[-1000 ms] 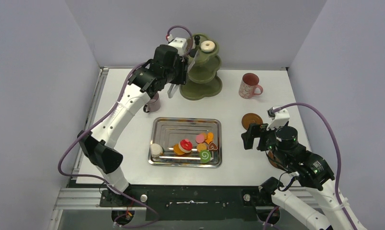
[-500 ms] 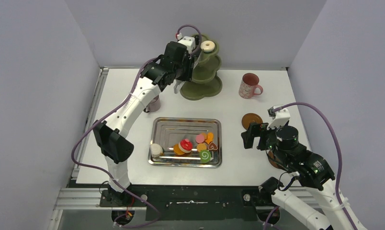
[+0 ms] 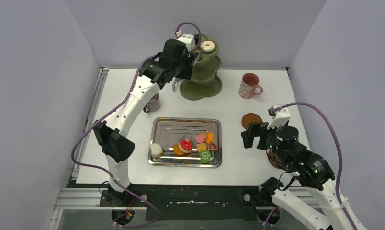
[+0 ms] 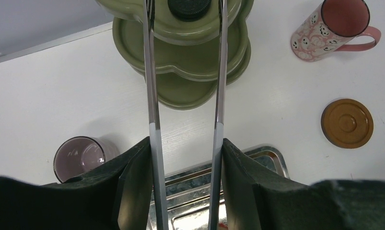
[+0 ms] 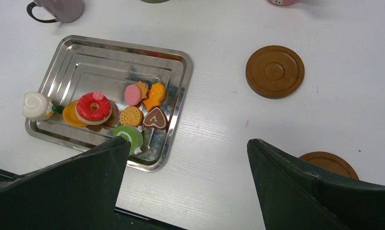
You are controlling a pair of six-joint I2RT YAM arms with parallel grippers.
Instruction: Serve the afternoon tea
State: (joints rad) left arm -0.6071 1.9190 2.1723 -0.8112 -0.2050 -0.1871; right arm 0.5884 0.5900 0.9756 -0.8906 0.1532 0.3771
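Observation:
The olive-green three-tier stand (image 3: pixel 202 72) stands at the back, with a cream donut (image 3: pixel 208 46) on its top tier. My left gripper (image 3: pixel 182 61) is shut on metal tongs (image 4: pixel 152 96). The tongs' arms are spread to either side of the stand's black knob (image 4: pixel 189 5), and their tips are out of frame. The stand also shows in the left wrist view (image 4: pixel 190 72). My right gripper (image 3: pixel 250 135) is open and empty over the table right of the tray. Several sweets lie in the steel tray (image 5: pixel 61 62): a red donut (image 5: pixel 93 107), a green swirl roll (image 5: pixel 128 135) and a white swirl (image 5: pixel 35 104).
A mauve mug (image 3: pixel 153 102) stands left of the stand and a pink mug (image 3: pixel 249 86) at the back right. One brown coaster (image 3: pixel 252 120) lies right of the tray. A second coaster (image 5: pixel 329 163) lies partly under my right arm.
My left arm has shifted slightly, keeping the tongs at the stand's top tier. The right arm has not moved.

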